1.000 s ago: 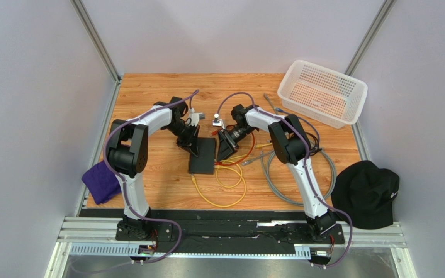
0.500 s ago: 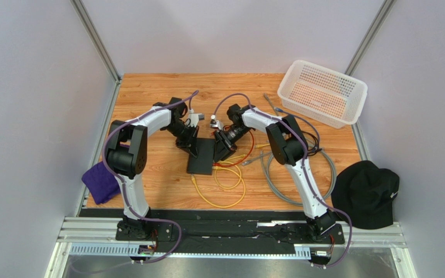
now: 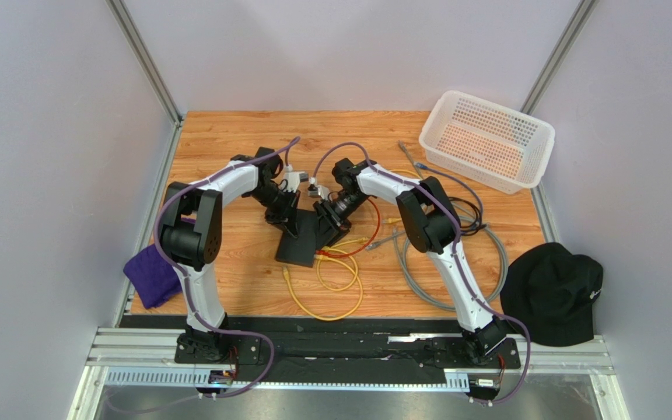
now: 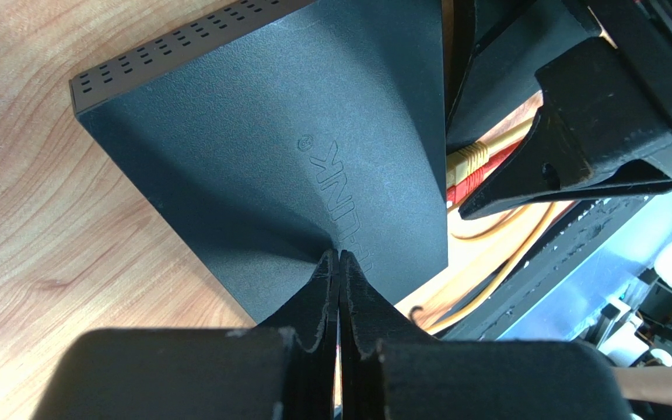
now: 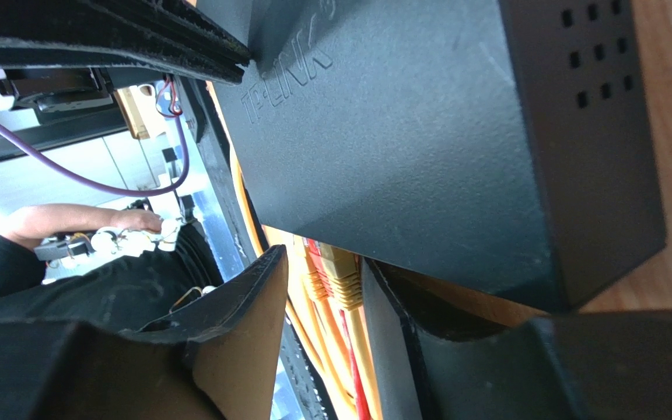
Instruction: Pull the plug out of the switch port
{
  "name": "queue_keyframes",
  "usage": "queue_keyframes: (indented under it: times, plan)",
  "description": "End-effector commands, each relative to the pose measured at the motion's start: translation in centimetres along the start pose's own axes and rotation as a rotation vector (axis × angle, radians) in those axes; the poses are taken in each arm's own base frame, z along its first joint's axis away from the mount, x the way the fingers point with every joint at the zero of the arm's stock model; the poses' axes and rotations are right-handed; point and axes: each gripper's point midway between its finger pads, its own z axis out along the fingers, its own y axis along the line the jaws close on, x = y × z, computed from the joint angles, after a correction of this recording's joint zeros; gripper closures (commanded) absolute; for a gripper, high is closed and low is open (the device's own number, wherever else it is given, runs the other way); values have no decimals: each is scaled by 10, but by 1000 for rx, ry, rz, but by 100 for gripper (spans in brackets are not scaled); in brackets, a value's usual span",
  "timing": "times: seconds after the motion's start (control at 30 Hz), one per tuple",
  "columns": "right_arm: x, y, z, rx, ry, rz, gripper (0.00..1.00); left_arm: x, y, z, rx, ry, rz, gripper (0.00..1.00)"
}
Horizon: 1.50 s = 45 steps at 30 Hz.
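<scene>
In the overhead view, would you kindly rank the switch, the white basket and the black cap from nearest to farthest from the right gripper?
1. The switch, directly at the right gripper, table centre.
2. The white basket, far right corner.
3. The black cap, off the table's right edge, nearer the bases.

Robot lab cell (grey panels (image 3: 50, 131), wooden table (image 3: 234, 140)).

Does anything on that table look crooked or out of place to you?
Mainly the flat matte-black switch box: it sits askew to the table edges. Loose yellow cable and grey cable sprawl around it.
</scene>
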Motion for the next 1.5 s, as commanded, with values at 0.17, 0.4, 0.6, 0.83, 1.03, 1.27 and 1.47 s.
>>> queue_keyframes:
  times: [0.17,0.4,0.6,0.83,1.03,1.27,1.47]
  plan:
    - [-11,-67,21,208,-34,-49,55,-9,-8,-16,-6,-50,72,100]
    - [-8,-69,28,219,-17,-41,71,-4,-7,-14,-7,-41,67,100]
    - [-6,-69,31,258,1,-52,92,-5,-6,-14,-9,-42,67,100]
    - [2,-77,23,307,33,-20,99,-5,-6,-12,-3,-40,63,100]
    - [19,-76,17,241,98,17,100,-5,-3,-10,-9,-34,61,100]
    - [23,-72,15,203,111,26,100,-10,-1,-9,-14,-33,62,100]
    - [20,-72,5,165,84,53,100,-11,-1,-9,-12,-31,62,100]
